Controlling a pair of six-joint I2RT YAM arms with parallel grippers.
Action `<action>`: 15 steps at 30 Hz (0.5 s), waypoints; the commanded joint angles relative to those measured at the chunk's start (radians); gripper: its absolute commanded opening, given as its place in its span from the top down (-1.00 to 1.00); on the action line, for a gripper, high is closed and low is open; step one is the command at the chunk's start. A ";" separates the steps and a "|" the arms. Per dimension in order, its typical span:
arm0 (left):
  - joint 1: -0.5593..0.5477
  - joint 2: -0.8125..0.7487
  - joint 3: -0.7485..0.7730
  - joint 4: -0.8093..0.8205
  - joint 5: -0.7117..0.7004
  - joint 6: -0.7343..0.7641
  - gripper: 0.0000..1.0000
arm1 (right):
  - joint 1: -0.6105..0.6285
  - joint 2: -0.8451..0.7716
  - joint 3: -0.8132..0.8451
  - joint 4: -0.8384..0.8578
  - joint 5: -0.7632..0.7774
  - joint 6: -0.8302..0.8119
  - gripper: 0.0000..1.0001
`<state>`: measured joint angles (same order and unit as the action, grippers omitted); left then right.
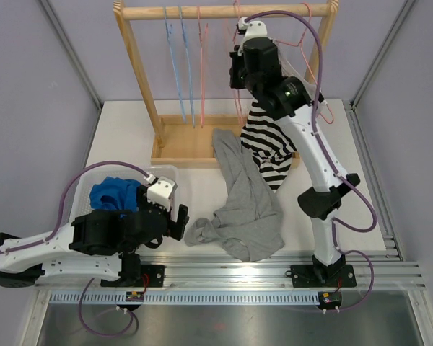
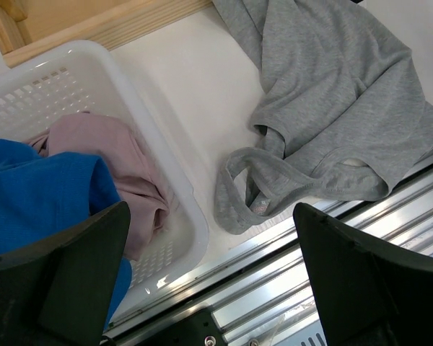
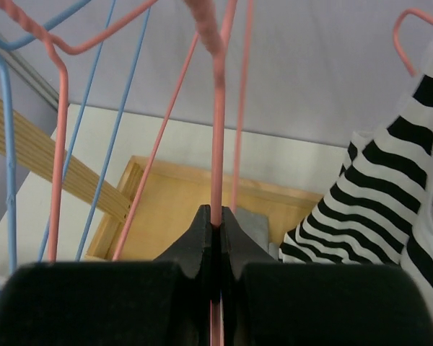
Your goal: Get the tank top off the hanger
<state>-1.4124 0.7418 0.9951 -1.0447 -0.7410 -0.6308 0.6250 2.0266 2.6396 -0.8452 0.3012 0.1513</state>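
Table (image 1: pixel 123 137) white, grey tank top (image 1: pixel 249 209) on it | walls (image 1: pixel 29 86) lavender | left tool (image 2: pixel 216 281) spread | right tool (image 3: pixel 216 231) pinching pink hanger (image 3: pixel 218 144)

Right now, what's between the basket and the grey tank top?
Only bare white tabletop, per the left wrist view; basket and grey tank top lie apart.

Left arm (image 1: pixel 58 249) is folded down low by the near edge, left gripper (image 2: pixel 211 216) spread wide and empty. Right arm (image 1: pixel 314 151) is stretched way up and back, right gripper (image 3: pixel 216 225) pinched tight on a pink hanger wire (image 3: pixel 218 130).
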 commanded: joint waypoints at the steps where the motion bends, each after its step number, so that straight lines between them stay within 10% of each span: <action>1: -0.010 -0.019 -0.015 0.035 -0.024 -0.009 -0.98 | 0.042 0.066 0.063 0.049 0.070 -0.032 1.00; 15: -0.013 0.087 -0.003 0.028 -0.029 -0.021 -0.98 | 0.078 0.109 0.086 0.161 0.092 -0.070 1.00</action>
<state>-1.4197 0.8299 0.9871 -1.0454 -0.7410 -0.6315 0.6849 2.1521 2.7003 -0.7574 0.3664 0.1230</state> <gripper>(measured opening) 0.988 0.040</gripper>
